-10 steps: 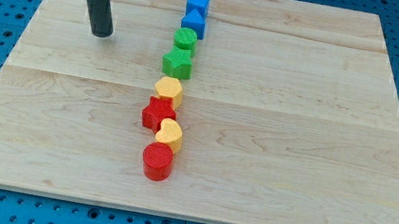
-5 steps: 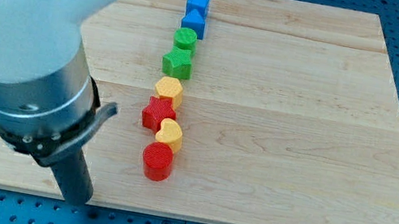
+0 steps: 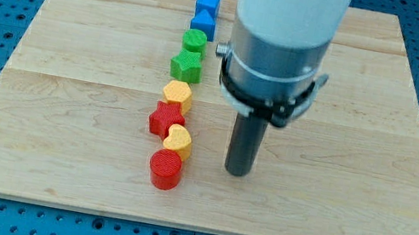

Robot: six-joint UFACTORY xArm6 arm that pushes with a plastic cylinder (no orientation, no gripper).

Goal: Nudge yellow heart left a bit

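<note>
The yellow heart [image 3: 178, 140] lies near the board's lower middle, touching the red star [image 3: 164, 117] at its upper left and the red cylinder [image 3: 166, 169] below it. My tip [image 3: 237, 172] rests on the board to the right of the yellow heart, a short gap away, level with the space between the heart and the red cylinder. The arm's grey body hangs over the board's upper middle.
A line of blocks runs up the board: yellow hexagon [image 3: 177, 93], green star [image 3: 186, 66], green cylinder [image 3: 194, 41], blue triangle [image 3: 204, 23], blue cube [image 3: 207, 2]. The wooden board [image 3: 357, 161] sits on a blue pegboard.
My tip moved from the board's lower left corner across to the right side of the yellow heart. No block has shifted.
</note>
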